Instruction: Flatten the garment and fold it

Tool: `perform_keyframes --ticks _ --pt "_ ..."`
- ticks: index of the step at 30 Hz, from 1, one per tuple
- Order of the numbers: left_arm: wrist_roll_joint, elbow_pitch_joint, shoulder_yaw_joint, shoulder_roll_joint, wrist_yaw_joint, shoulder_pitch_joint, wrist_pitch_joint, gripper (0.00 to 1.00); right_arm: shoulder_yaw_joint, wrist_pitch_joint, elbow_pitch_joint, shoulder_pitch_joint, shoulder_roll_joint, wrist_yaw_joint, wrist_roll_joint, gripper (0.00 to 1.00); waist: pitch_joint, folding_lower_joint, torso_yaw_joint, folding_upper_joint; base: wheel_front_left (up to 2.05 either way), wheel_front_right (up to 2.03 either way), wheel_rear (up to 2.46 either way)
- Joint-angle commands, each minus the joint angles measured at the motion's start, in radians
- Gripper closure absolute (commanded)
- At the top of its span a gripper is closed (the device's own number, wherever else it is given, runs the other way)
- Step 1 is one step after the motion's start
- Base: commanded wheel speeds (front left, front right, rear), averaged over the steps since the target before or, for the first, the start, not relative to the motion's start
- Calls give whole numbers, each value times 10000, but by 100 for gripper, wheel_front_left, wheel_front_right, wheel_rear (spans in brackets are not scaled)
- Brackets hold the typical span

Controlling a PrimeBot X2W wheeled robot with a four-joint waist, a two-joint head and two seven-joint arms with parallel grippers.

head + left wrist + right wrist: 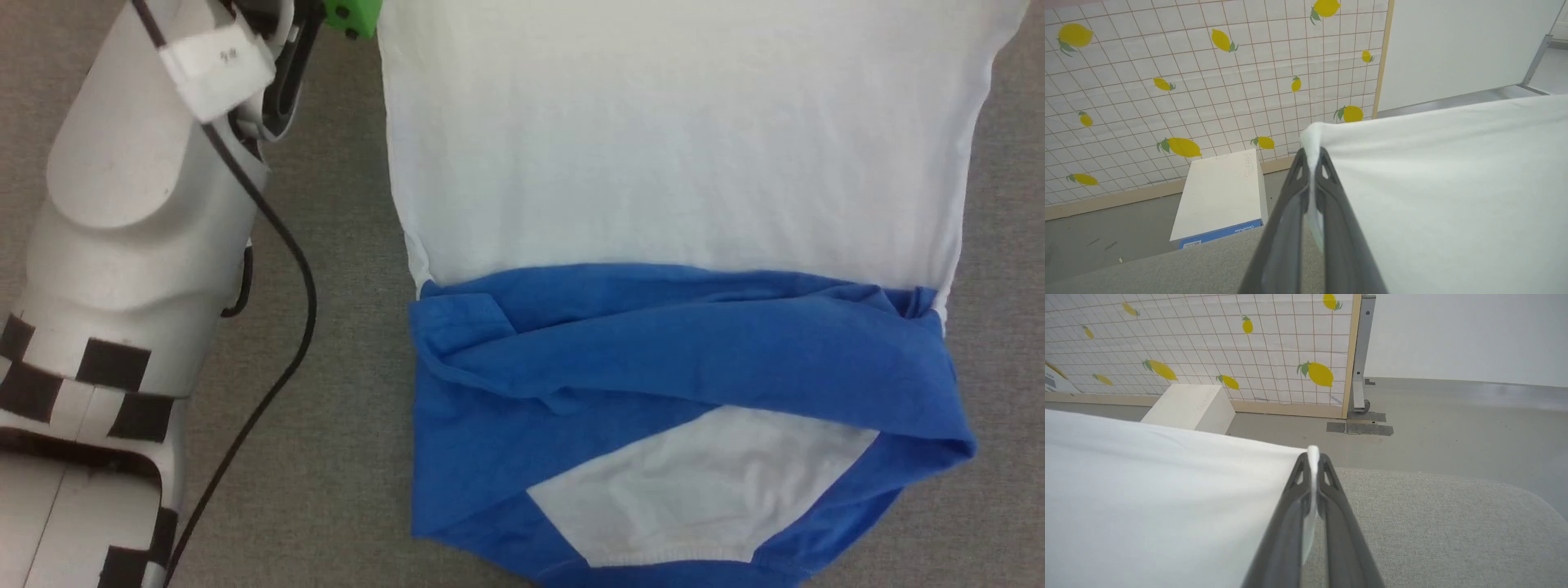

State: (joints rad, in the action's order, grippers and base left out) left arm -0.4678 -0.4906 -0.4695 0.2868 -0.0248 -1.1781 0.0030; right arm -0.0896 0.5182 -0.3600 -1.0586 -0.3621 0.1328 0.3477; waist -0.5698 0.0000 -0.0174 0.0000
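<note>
The grey cloth-covered table (343,343) takes up part of the head view. The garment's blue part lies on it, with its white body panel held up in the air and running up to the top edge. Nearer the robot, the blue sleeves lie folded across each other in a wide band, and a white wedge shows below them.

The pale left forearm (139,204) reaches up the left side, apart from the garment's edge, with a black cable (286,269) trailing along it.

In the left wrist view, the left gripper (1312,153) has its two dark fingers pressed together on a white corner of the garment. A small tuft of cloth pokes out above the tips, and the fabric stretches smooth to the right.

In the right wrist view, the right gripper (1312,457) is clamped the same way on another white corner, with the cloth running off to the left.
</note>
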Motion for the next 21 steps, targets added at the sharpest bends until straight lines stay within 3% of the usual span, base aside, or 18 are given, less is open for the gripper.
perform_keyframes --ticks 1,6,9,15,21 --pt "-47 92 58 215 33 309 -187 100 36 -103 146 262 -177 -21 189 100 649 0 -94 0 0 0 0" --pt "30 1112 -261 669 339 1683 -728 100 409 -79 1224 1638 -588 -21 1076 100 1537 0 -193 0 0 0 0" --pt "30 2001 -375 933 287 2739 -1017 100 411 -28 1910 2718 -740 -21 1507 100 2024 0 -260 0 0 0 0" --pt "-15 4021 -575 1469 -193 5264 -1374 100 -89 17 3277 5331 -553 -21 2051 100 2945 0 -446 0 0 0 0" --pt "153 5615 -787 1947 -948 7639 -1745 100 -836 -82 4656 7992 190 -21 2270 100 3663 0 -617 0 0 0 0"
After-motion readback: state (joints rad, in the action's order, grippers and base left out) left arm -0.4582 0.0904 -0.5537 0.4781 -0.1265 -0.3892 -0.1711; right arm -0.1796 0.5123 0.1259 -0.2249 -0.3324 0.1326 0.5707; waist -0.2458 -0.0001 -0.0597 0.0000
